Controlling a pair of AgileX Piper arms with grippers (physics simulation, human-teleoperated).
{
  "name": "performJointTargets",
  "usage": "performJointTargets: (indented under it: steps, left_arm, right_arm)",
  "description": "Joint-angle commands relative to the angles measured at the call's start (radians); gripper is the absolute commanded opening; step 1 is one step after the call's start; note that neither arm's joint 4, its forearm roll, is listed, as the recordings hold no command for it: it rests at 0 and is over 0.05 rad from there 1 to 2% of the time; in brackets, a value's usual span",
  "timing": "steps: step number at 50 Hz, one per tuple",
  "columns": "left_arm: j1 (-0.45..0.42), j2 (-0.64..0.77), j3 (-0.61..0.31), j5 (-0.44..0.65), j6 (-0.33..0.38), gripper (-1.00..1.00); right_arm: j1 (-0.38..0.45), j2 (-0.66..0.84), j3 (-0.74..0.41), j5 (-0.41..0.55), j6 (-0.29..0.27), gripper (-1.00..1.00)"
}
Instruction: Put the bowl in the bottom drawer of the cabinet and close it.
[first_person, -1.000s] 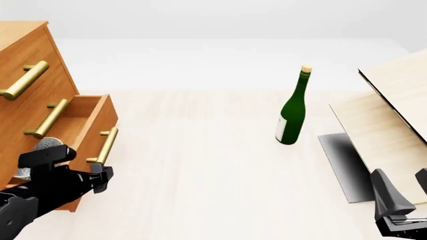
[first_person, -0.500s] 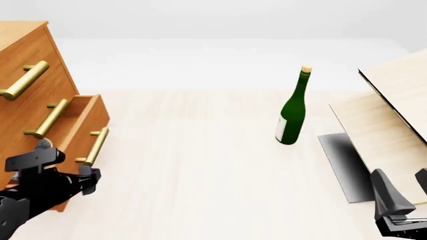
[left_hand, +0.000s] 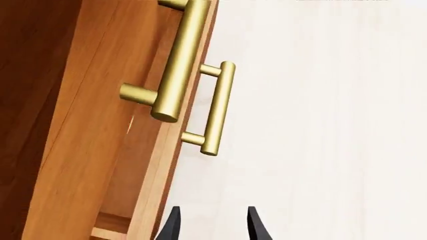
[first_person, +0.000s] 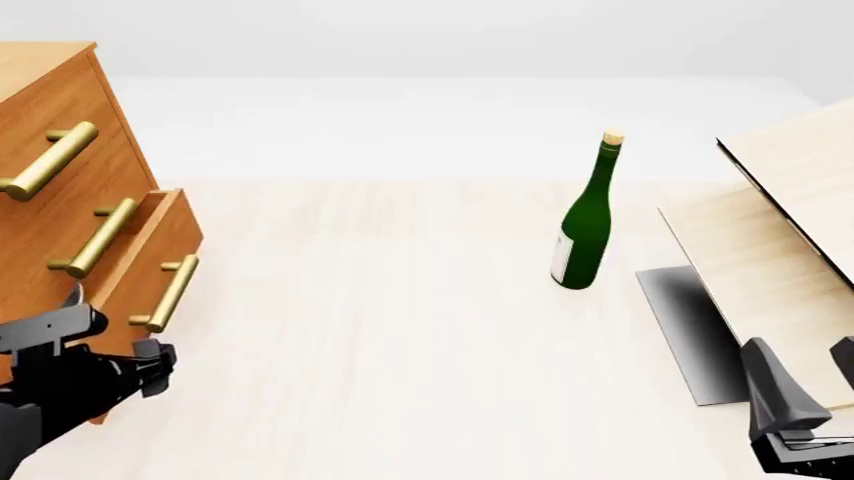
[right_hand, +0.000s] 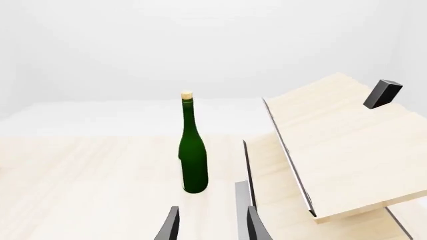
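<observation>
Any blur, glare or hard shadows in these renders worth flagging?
Front view: sharp, flat even light; one dark shadow patch under the tilted pale boards. Left wrist view: brass handle in focus with a soft sheen, no glare. Right wrist view: crisp bottle, washed-out white background.

A green bottle (right_hand: 193, 162) with a cork stopper stands upright on the pale wooden table (right_hand: 80, 185). Beside the bottle, pale wooden boards (right_hand: 333, 150) lean tilted, their upper edge rising away from it, and a small dark block (right_hand: 383, 94) sits on the top board. The right gripper (right_hand: 210, 224) shows two dark fingertips (right_hand: 172, 225) set apart with nothing between them, nearer the camera than the bottle's base.
</observation>
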Motion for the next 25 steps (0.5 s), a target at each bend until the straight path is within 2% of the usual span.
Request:
performJointTargets:
  steps: [1,11,17,25]
  left_arm:
    - [0.055,0.007,0.014,-0.013,0.023,1.0]
    - [0.078,0.018,-0.007,-0.028,0.025,1.0]
    - [0.11,0.023,-0.015,-0.057,0.07,1.0]
    - [0.145,0.078,-0.016,-0.111,0.095,1.0]
  right_arm:
    - [0.0,0.0,0.0,0.0,0.0,1.0]
    - [0.0,0.0,0.0,0.0,0.0,1.0]
    - [0.0,-0.001,0.0,0.0,0.0,1.0]
    - [0.0,0.0,0.0,0.0,0.0,1.0]
